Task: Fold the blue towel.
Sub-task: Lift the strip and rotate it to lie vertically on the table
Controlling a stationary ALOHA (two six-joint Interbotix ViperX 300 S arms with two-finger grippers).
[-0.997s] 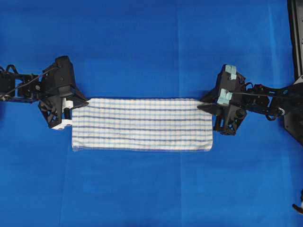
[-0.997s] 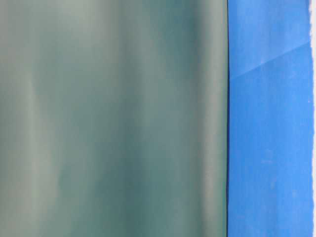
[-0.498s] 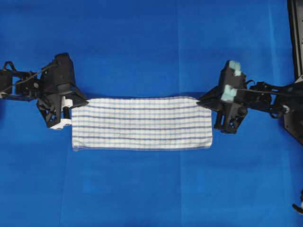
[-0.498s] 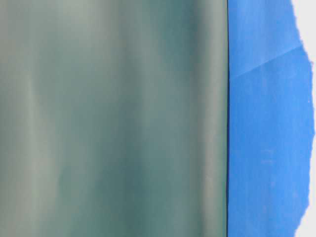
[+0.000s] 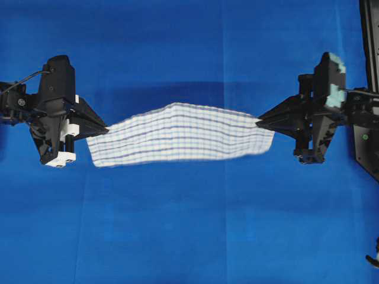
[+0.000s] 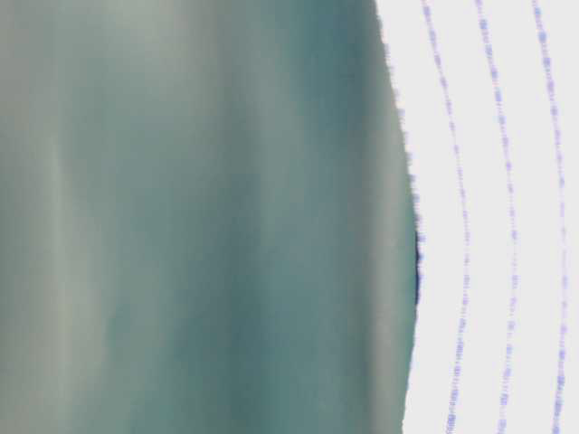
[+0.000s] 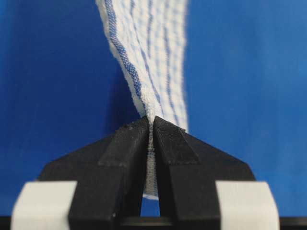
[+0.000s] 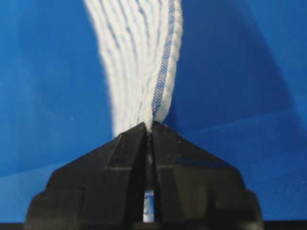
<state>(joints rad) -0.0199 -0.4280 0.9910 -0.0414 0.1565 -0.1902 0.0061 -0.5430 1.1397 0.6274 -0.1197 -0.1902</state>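
Blue towel (image 5: 180,133) suspended between my two sets of fingers, above the blue desk (image 5: 189,236).
My left fingers (image 7: 152,125) clamp its left end; my right fingers (image 8: 148,128) clamp its right end; the middle sags.

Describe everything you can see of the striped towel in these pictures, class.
The blue towel is white woven cloth with thin dark-blue and light-blue stripes and a faint check. It hangs folded and stretched between the hands, bowed in the middle, its shadow on the blue table covering. The left hand pinches one end, the right hand the other.
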